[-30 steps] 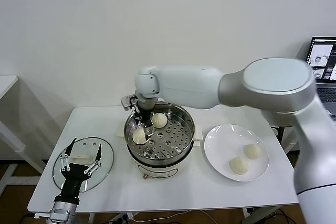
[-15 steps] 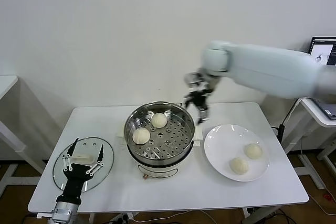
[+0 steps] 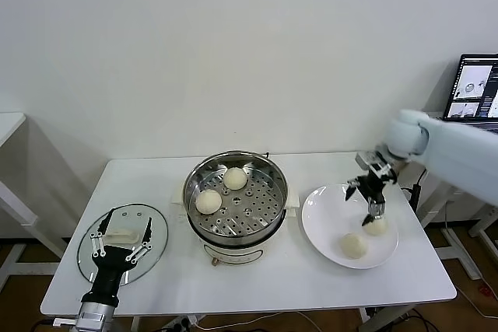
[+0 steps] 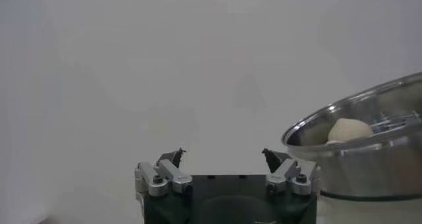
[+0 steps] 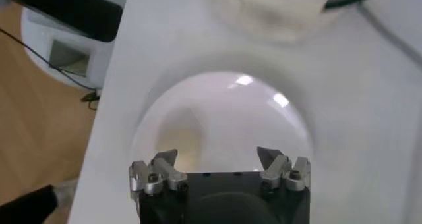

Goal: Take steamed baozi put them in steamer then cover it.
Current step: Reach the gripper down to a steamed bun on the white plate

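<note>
right pincer (image 3: 372, 194) is over the white plate (image 3: 323, 215), jaws spread wide, nothing in them; it hangs just above the far baozi (image 3: 376, 225), second plate baozi (image 3: 354, 246) sits nearer the front rim; two more already on the perforated tray of the steamer (image 3: 236, 227): one at the back (image 3: 235, 178), one toward the left (image 3: 208, 201); so roughly half loaded, cover (image 3: 156, 242) not on yet, lying flat on the desk (image 3: 311, 285) at the left end.

left pincer (image 3: 118, 247) parked above the cover, fingers wide apart, empty; looks pre-positioned for the white handle (image 3: 123, 234).

step in hand, my read: pick the near baozi; advice: centre the jaws across the bun's widest part before descending, come straight down so the fingertips straddle it, not dent the top; close gently, dough is soft and will squash or slip; lift clear of the plate rim before swinging across; the other bun is close, keep the fingers from nudging it; drop into a bare patch of the tray, front or right side looks free, apart from the two there; right wrist view shows a blurred bun on the plate by the left finger, so alignment can't be confirmed from there.
</note>
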Available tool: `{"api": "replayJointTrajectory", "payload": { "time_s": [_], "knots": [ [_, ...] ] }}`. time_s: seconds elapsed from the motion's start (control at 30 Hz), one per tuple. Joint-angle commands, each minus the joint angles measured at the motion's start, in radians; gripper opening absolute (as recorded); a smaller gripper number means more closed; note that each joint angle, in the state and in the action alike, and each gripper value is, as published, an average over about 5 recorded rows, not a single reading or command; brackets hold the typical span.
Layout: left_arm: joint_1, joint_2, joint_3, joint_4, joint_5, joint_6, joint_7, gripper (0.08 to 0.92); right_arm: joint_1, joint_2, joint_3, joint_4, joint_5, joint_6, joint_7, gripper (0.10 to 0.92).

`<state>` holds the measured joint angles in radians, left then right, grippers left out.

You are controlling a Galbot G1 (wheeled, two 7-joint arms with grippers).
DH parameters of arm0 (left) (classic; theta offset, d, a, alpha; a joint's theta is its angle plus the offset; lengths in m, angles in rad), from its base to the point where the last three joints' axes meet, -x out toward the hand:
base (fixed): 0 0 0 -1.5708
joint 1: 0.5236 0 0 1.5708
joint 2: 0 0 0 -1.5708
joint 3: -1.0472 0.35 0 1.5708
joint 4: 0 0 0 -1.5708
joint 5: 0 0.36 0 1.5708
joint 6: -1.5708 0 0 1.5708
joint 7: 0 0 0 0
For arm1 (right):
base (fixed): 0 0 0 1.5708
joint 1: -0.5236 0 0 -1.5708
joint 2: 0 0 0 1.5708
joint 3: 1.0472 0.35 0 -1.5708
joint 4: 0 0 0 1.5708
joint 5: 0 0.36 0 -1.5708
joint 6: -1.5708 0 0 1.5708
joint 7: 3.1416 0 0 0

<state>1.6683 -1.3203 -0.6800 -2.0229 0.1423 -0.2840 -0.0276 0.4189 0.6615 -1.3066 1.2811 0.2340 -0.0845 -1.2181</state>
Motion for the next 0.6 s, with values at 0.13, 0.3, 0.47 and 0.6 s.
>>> {"api": "replayJointTrajectory", "payload": {
  "time_s": [0.13,0.3,0.47,0.6],
  "knots": [
    [-0.003,0.000,0.000,0.010,0.000,0.001,0.000,0.823,-0.252,-0.028,0.125,-0.039,-0.054,-0.008,0.084,0.823],
    [-0.004,-0.001,0.001,0.012,0.000,0.001,0.000,0.823,-0.258,-0.009,0.125,-0.044,-0.057,-0.017,0.097,0.823],
    [-0.001,-0.002,-0.001,0.014,0.000,-0.002,0.000,0.823,-0.264,0.002,0.126,-0.051,-0.074,-0.022,0.102,0.823],
    [-0.001,-0.003,-0.002,0.015,0.000,-0.003,0.000,0.823,-0.267,0.008,0.136,-0.059,-0.079,-0.022,0.108,0.815]
  ]
}}
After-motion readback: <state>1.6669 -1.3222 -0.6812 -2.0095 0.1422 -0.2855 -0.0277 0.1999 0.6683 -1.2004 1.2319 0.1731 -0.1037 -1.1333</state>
